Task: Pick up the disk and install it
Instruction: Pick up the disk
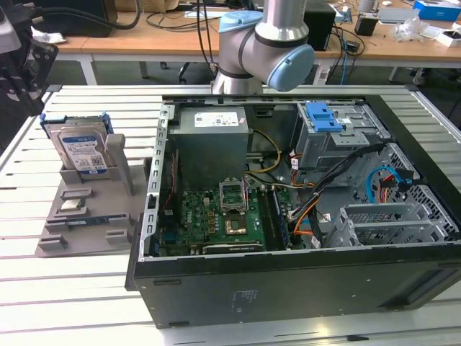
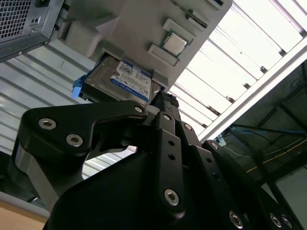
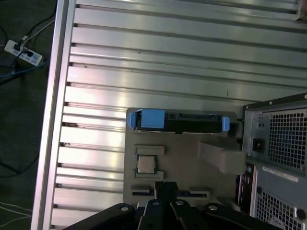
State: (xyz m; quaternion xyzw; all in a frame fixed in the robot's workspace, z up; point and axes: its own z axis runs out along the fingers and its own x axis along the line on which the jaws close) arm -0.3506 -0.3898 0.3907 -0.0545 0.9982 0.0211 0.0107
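Note:
The disk (image 1: 81, 149) is a silver drive with a white-and-blue label and blue side rails. It stands upright in a grey holder (image 1: 86, 216) at the exterior view's left, beside the open computer case (image 1: 288, 187). In the first wrist view I look down on the disk's top edge (image 3: 178, 121). My gripper (image 3: 165, 188) hangs high at the exterior view's upper left, shut, with nothing in it and well apart from the disk. In the second wrist view the label of the disk (image 2: 125, 79) faces my black gripper (image 2: 163, 99).
A small square processor chip (image 3: 146, 164) lies in the holder, well below my fingertips. The case's power supply (image 1: 212, 137) and blue-latched drive cage (image 1: 324, 119) lie inside the case. The arm's base (image 1: 248, 50) stands behind the case. Slatted metal table (image 3: 168, 52) surrounds the holder.

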